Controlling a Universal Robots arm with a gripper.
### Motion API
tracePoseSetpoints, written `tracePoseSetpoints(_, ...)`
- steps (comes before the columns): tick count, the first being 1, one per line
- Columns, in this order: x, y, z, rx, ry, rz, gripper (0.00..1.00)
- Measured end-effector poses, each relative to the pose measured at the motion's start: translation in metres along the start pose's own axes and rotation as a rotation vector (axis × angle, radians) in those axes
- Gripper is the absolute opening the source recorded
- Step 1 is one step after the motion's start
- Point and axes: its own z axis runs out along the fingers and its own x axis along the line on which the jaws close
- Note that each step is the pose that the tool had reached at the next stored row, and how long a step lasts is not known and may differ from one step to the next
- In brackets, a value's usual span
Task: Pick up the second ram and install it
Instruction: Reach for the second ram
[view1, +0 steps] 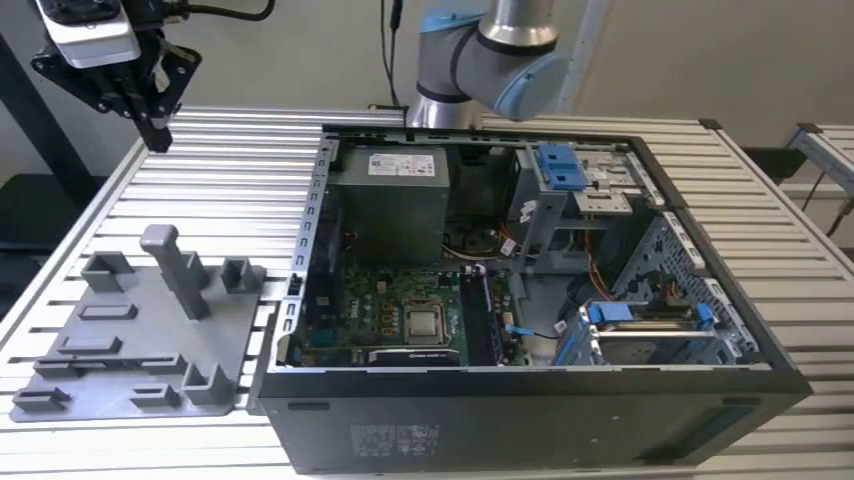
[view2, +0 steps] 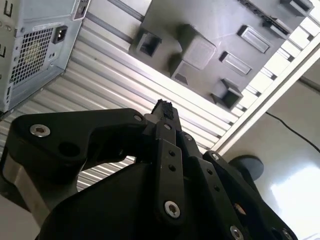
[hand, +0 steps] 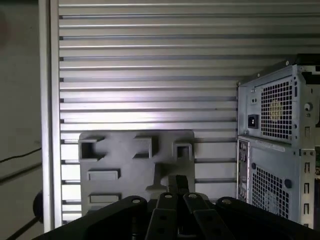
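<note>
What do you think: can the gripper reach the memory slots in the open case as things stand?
Probably yes. The gripper hovers over the table at the exterior view's left, apart from the case, but its open top leaves the memory slots uncovered.

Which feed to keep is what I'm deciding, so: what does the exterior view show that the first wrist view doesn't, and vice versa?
Exterior view: the computer case's open inside, with motherboard, CPU socket, power supply, blue drive clips, plus the arm's joint behind the case. First wrist view: the case's rear panel with power inlet and vent grilles. Both: the grey fixture plate, the slatted table, and the gripper with fingers shut, off to the side of the case.
</note>
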Motion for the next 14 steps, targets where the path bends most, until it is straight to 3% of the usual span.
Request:
tracePoseSetpoints(8,0.0316,-0.0011,-0.0003,-0.0001,0.0002,-0.004,0.11)
tracePoseSetpoints(14,0.0516,-0.0016,-0.0005,-0.0001,0.0004,-0.007,0.11)
